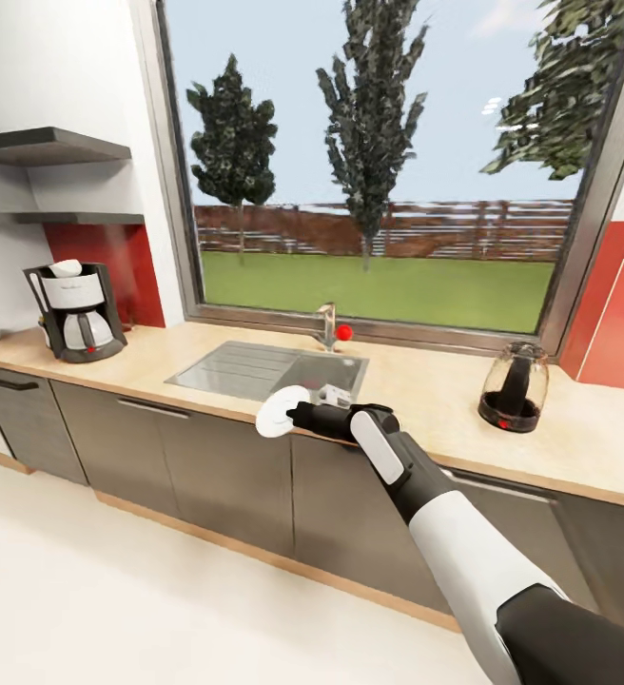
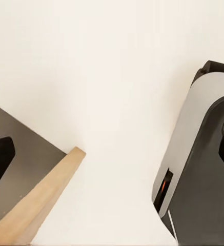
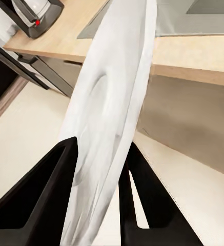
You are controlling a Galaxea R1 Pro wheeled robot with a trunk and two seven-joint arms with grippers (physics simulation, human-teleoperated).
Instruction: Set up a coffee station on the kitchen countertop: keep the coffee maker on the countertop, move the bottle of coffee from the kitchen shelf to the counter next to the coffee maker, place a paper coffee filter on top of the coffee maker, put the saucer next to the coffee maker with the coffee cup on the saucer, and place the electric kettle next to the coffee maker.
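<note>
My right gripper (image 1: 298, 415) is shut on the rim of the saucer (image 1: 280, 414), a small round white plate held on edge in the air just in front of the countertop (image 1: 417, 381), below the sink. In the right wrist view the saucer (image 3: 117, 102) stands between the two black fingers (image 3: 50, 189). The coffee maker (image 1: 76, 312) stands at the countertop's far left with a white paper coffee filter (image 1: 66, 268) on top. The electric kettle (image 1: 514, 387) stands on the counter at the right. The bottle of coffee and the coffee cup are not clearly in view.
A steel sink (image 1: 264, 369) with a faucet (image 1: 327, 326) lies in the counter under a big window. Dark shelves (image 1: 46, 147) hang above the coffee maker. Dark cabinet fronts (image 1: 217, 466) run below the counter, over pale floor (image 1: 112, 599). The left wrist view looks at floor and a cabinet corner (image 2: 45, 189).
</note>
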